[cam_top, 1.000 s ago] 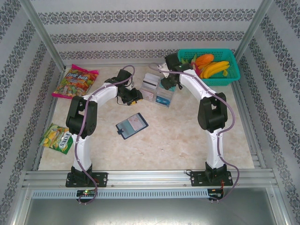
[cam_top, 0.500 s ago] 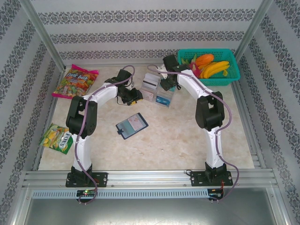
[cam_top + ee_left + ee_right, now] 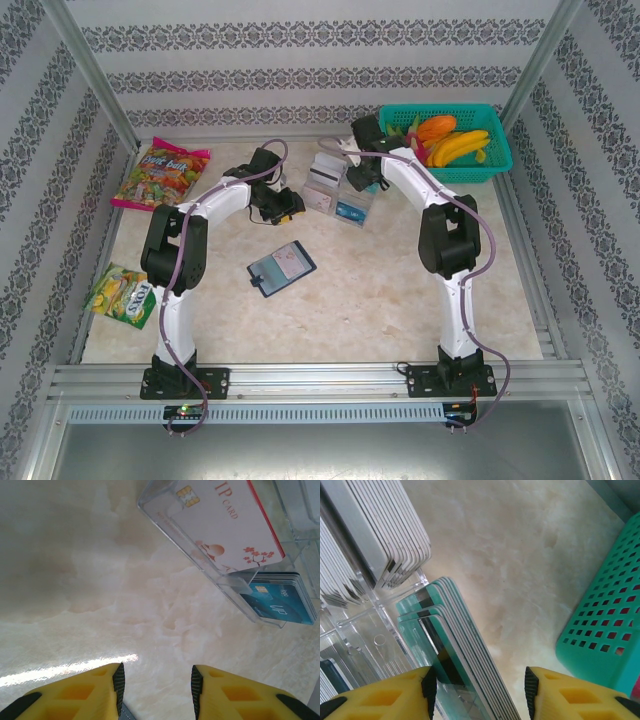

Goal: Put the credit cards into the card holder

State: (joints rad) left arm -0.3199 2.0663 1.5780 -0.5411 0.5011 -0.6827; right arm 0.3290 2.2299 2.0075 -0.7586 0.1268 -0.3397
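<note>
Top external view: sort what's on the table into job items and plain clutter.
For the job:
credit cards, upright in a clear stand
card holder, on the table between the arms

Just lying about:
teal basket with bananas and other fruit
candy bag, far left
green snack packet, near left

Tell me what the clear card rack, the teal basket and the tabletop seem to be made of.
Clear card rack: probably acrylic, glossy, see-through walls with bright edges. Teal basket: moulded plastic, even grid of holes. Tabletop: polished marble look, cream veining and a glare streak; could be laminate.
</note>
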